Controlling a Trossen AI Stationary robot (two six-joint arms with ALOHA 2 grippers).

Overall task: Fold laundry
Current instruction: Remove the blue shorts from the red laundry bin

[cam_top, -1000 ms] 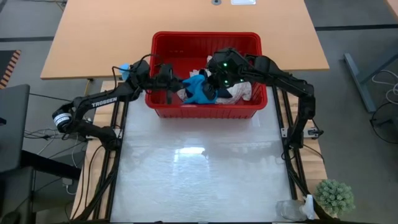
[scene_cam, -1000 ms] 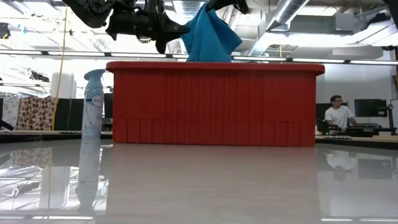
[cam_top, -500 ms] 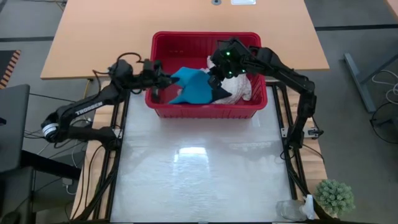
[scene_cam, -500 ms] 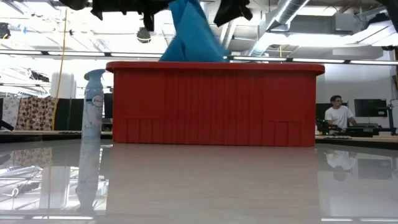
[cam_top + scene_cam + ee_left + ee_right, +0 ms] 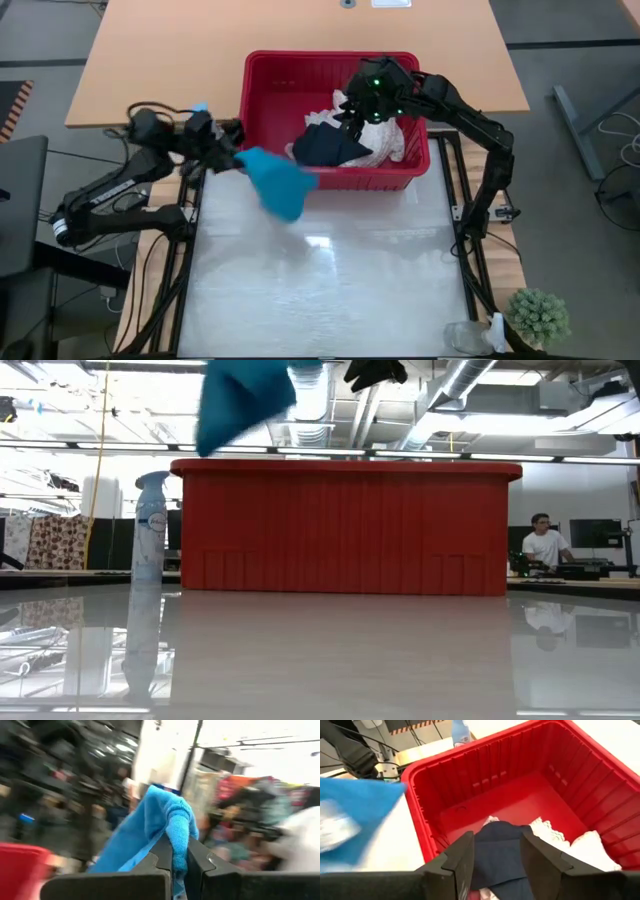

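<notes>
The left gripper (image 5: pixel 232 158), left of centre in the high view, is clamped on the blue garment (image 5: pixel 274 180), holding it clear of the basket (image 5: pixel 330 182) above the table (image 5: pixel 320 290), likely to spread it. The right gripper (image 5: pixel 350 112), jaws apart and empty, hovers over the navy garment (image 5: pixel 325 147) and white cloth (image 5: pixel 390 143) inside the basket.

Bright overhead light. The white surface (image 5: pixel 320 290) throws back a soft glare patch from above and mirrors the red basket (image 5: pixel 345 525) at table height. The turquoise-blue garment (image 5: pixel 275 180) smears with motion blur, and the left wrist view's background is heavily streaked.
</notes>
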